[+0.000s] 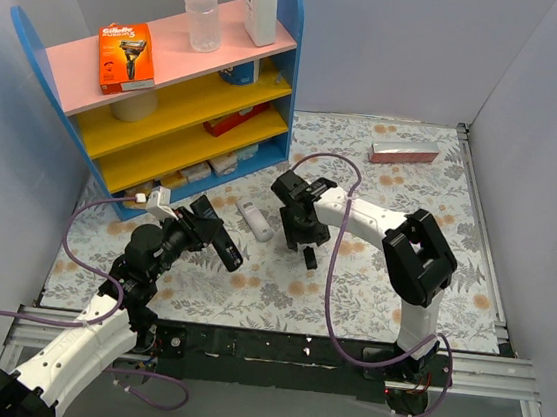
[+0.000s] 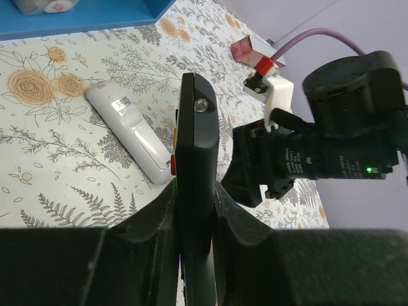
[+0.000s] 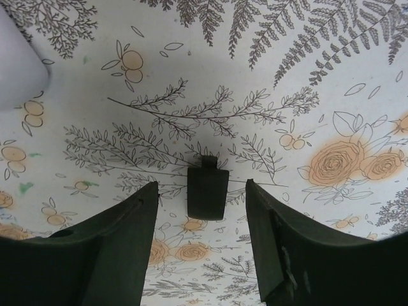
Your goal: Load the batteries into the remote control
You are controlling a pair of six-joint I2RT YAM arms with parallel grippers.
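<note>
My left gripper (image 1: pixel 217 240) is shut on a black remote control (image 1: pixel 224 248) and holds it edge-on above the floral table; in the left wrist view the remote (image 2: pixel 196 146) stands upright between my fingers (image 2: pixel 153 229). My right gripper (image 1: pixel 301 233) is open and hovers over a small black battery cover (image 1: pixel 310 257). In the right wrist view the cover (image 3: pixel 207 191) lies flat on the table between my open fingers (image 3: pixel 121 242), untouched. No red and black batteries show in any view.
A white remote (image 1: pixel 255 221) lies on the table between the two grippers, also in the left wrist view (image 2: pixel 127 131). A blue shelf unit (image 1: pixel 285 89) with pink and yellow boards stands at the back left. A pink box (image 1: pixel 402 153) lies at the back right.
</note>
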